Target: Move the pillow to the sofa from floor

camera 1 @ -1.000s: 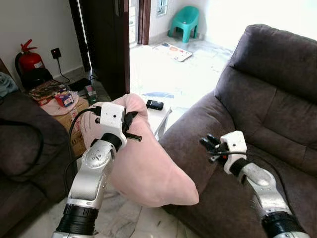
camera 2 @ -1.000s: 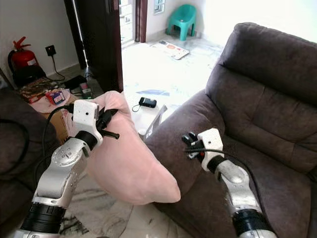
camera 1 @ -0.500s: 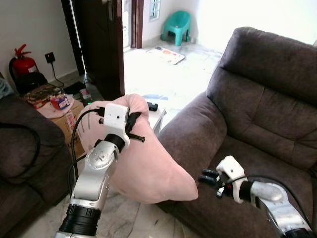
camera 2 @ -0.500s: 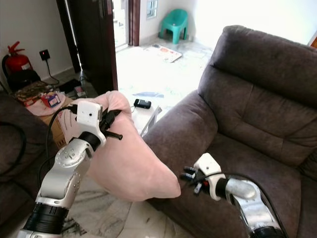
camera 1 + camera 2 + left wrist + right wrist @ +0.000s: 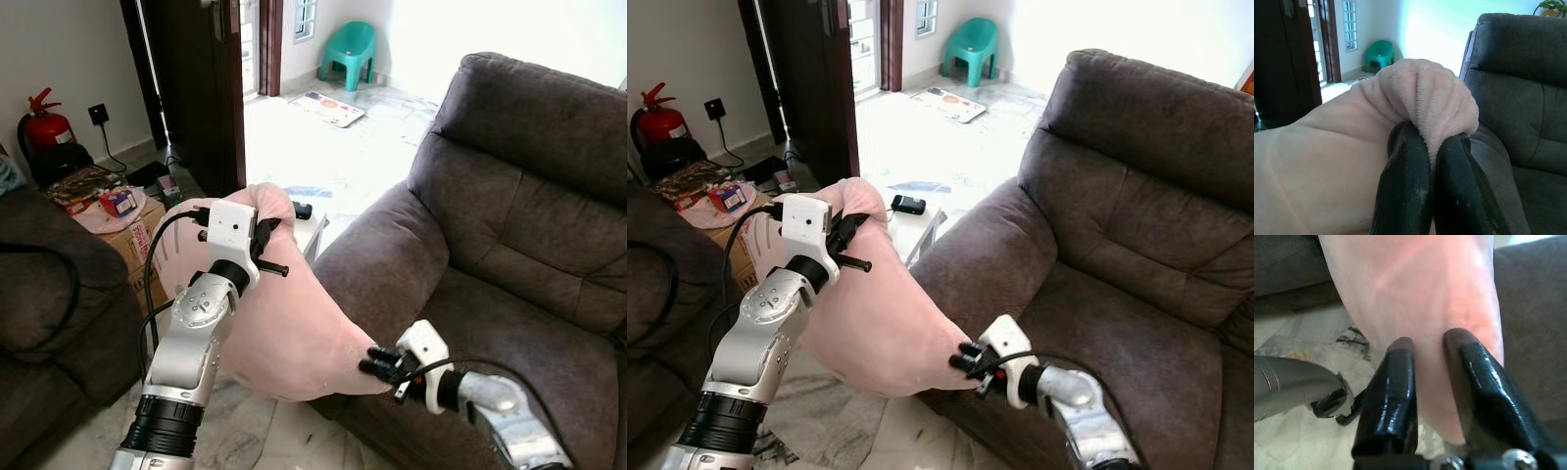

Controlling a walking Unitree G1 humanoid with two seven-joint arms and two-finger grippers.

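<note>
- Left eye view: the pink pillow (image 5: 294, 323) hung in the centre of the frame, off the floor, its lower corner against the sofa's (image 5: 519, 215) front edge. The left gripper (image 5: 263, 243) pinched the pillow's top. The right gripper (image 5: 377, 364), lower centre, touched the pillow's bottom corner. A red fire extinguisher (image 5: 44, 122) stood at upper left and a green chair (image 5: 351, 49) at top centre.
- Left wrist view: the 2 black fingers (image 5: 1405, 191) were clamped tight on a bunched fold of pillow.
- Right wrist view: the 2 fingers (image 5: 1391, 391) were parted narrowly, the pillow's corner between them; I could not tell whether they gripped it.
</note>
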